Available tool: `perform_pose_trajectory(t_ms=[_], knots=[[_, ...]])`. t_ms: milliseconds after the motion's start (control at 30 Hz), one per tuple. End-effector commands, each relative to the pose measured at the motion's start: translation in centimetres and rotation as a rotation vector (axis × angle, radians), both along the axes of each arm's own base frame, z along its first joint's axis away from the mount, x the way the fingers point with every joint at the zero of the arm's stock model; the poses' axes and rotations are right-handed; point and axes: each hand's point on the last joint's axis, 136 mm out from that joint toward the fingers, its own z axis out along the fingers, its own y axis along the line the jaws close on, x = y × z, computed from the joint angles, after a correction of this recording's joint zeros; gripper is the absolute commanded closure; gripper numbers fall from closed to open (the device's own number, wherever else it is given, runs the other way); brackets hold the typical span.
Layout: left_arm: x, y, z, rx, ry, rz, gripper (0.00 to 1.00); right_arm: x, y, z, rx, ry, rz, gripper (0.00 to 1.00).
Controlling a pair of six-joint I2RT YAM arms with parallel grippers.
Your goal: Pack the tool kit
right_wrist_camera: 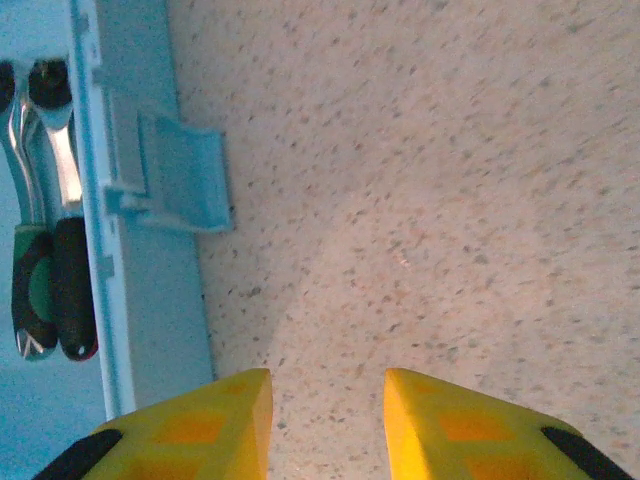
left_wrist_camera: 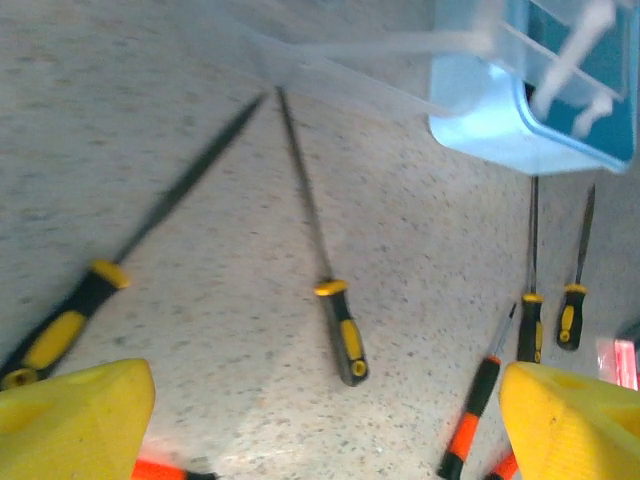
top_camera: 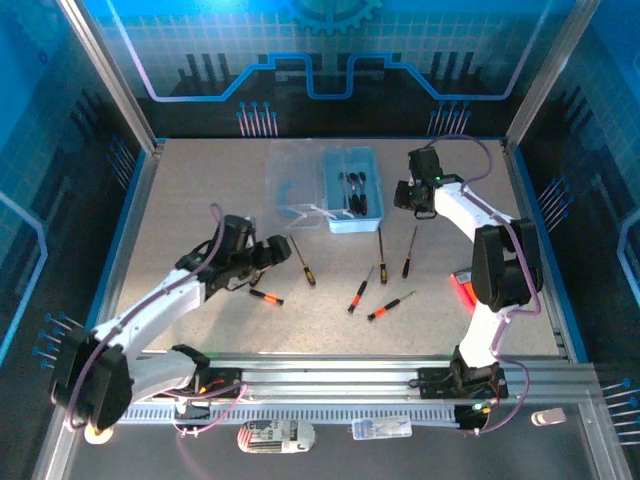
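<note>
Pale-blue kit box [top_camera: 352,190] sits open at the far middle of the worktop [top_camera: 200,190], wrenches [right_wrist_camera: 70,280] inside; screwdrivers [top_camera: 357,298] lie loose nearer. Left tool [left_wrist_camera: 325,410] gapes wide above them, empty. Right tool [right_wrist_camera: 328,400], partly parted, grasps nothing beside the box.

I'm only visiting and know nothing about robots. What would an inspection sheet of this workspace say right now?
Surface: speckled table, no spills seen.
Job's things: blue box open, clear lid folded to its left, tools inside; several screwdrivers loose on the table in front of it.
Clutter: red object near the right edge; cannot tell what it is.
Grippers: left gripper open above the screwdrivers, holding nothing; right gripper open beside the box, holding nothing.
Cables: lilac cables, off the tools.
Surroundings: blue-lit panels, metal frame.
</note>
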Motion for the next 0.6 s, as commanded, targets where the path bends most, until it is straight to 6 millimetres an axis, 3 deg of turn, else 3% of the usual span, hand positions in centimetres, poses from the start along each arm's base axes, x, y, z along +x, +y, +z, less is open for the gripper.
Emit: perform_pose_trajectory(t_ms=[0,133,567], knots=[[0.0,-1.7,-0.1,0.099,0.018,-0.103,0.11,0.6,3.3,-0.9,0.070,-0.018,0.092,0.65],[-0.1,-2.6,-1.0,0.146,0.063,-0.137,0.10,0.0,5.5,-1.6,0.099,-0.003,0.151,0.64],[0.3,-4.0,-2.9,0.228,0.120,-0.186,0.13,-1.9,8.3,-1.1,0.179,0.003,0.260,0.63]])
